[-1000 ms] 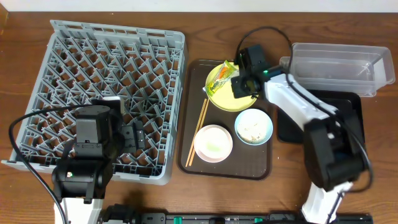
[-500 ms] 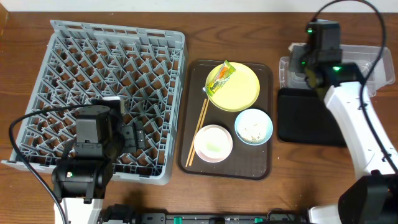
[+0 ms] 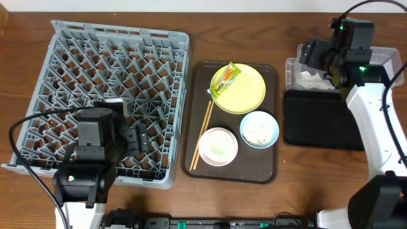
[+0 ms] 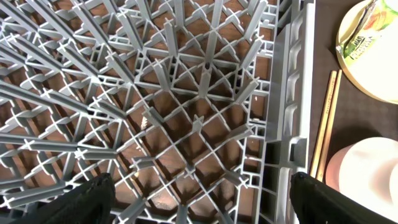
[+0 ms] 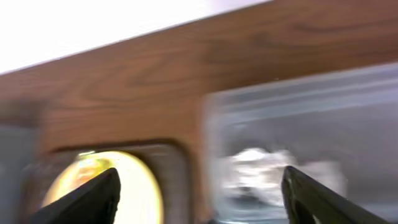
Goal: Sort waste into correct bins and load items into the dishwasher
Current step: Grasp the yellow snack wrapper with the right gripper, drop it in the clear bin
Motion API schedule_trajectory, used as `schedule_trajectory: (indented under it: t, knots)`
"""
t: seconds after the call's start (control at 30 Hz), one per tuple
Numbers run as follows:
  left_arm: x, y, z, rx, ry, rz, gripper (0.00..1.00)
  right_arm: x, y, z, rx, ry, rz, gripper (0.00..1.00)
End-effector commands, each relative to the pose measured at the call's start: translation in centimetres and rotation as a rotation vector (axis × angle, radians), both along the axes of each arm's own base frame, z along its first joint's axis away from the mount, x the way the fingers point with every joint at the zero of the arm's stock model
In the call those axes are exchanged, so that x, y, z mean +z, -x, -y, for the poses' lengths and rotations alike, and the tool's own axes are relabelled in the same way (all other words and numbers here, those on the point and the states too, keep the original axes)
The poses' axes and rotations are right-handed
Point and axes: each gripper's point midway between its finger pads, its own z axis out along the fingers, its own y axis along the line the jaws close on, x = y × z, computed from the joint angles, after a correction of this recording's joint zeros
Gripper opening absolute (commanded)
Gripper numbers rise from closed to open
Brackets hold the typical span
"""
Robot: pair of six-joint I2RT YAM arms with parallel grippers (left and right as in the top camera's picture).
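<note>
The tissue (image 3: 311, 79) lies in the clear tub (image 3: 291, 70) at 2 o'clock on the desk (image 3: 191, 19). The right fingers (image 5: 93, 199) are spread wide over it, grasping nothing. The left fingers (image 4: 93, 202) are also released, over the grey rack (image 3: 95, 76) at 9 o'clock. The wrapper (image 3: 226, 77) rests on the yellow plate (image 3: 248, 95) at 12 o'clock of the brown tray (image 3: 270, 165). Its print is too small to read.

My left arm (image 3: 92, 146) and right arm (image 3: 375, 121) are white shells with black joints, black cables (image 3: 11, 137), green lights (image 3: 364, 69) and black fingers (image 5: 87, 199).
</note>
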Motion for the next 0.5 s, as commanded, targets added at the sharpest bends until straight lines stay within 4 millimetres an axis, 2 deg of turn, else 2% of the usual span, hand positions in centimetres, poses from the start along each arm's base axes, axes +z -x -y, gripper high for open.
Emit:
schedule_trajectory:
  t: [0.0,0.13,0.23,0.3,0.4,0.47]
  knots:
    - [0.9,-0.2,-0.1,0.012,-0.002,0.022,0.90,0.4,0.8,-7.0,0.203,-0.200,-0.018,0.79]
    - [0.9,-0.2,-0.1,0.011,-0.002,0.023,0.91,-0.6,1.5,-11.3,0.250,-0.156,-0.045,0.78]
    - [0.9,-0.2,-0.1,0.012,-0.002,0.022,0.90,-2.4,1.8,-13.8,0.194,-0.094,-0.077,0.81]
    - [0.9,-0.2,-0.1,0.012,-0.002,0.022,0.90,-4.3,1.8,-16.8,0.152,-0.057,-0.086,0.82]
    - [0.9,-0.2,-0.1,0.012,-0.002,0.022,0.91,-4.9,1.7,-19.3,0.179,-0.081,-0.090,0.77]
    - [0.9,-0.2,-0.1,0.011,-0.002,0.022,0.91,-4.8,1.3,-20.3,0.190,-0.081,-0.095,0.79]
